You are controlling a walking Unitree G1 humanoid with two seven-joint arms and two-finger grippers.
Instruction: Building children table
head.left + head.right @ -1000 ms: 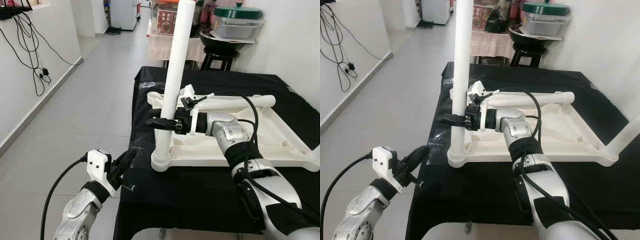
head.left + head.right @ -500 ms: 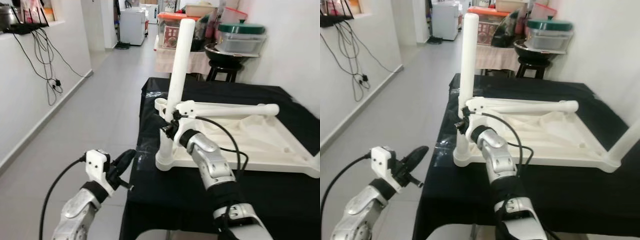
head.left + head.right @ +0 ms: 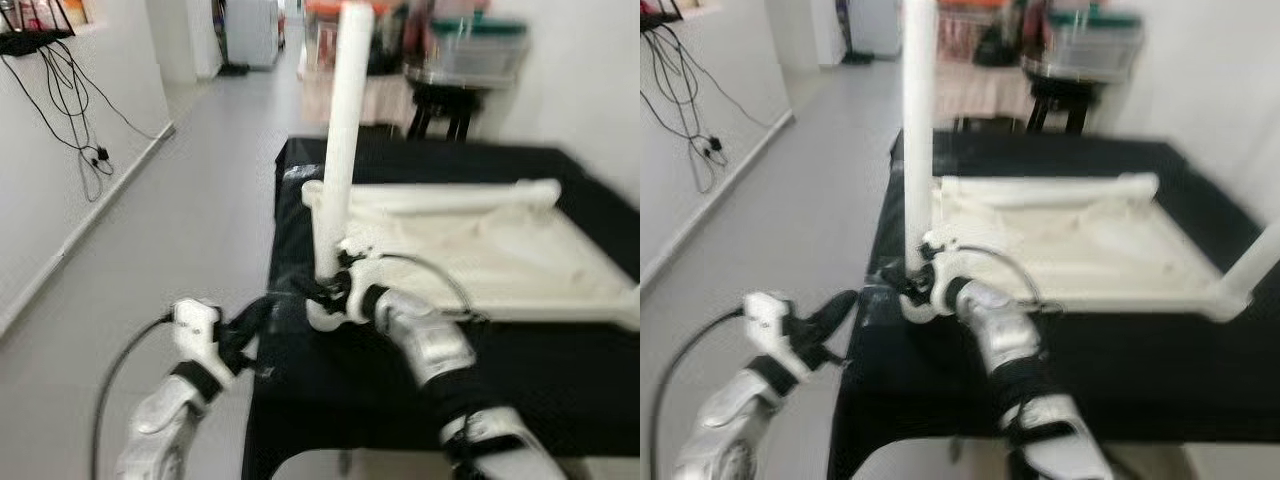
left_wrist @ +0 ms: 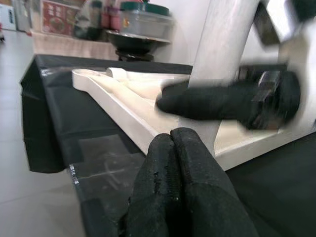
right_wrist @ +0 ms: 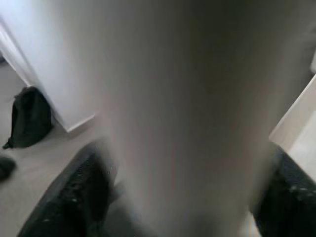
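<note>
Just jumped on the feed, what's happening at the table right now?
The white tabletop lies upside down on the black-covered table. The right gripper has its jaws around the upright white leg near its base, at the near-left corner. The left gripper, jaws shut and empty, hangs by the table's edge. The head views are blurred.

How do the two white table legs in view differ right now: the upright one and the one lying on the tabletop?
The upright leg stands in the upturned tabletop's near-left corner, with the right hand around its base. The loose leg lies flat along the far edge, with no hand on it. Both are white tubes.
</note>
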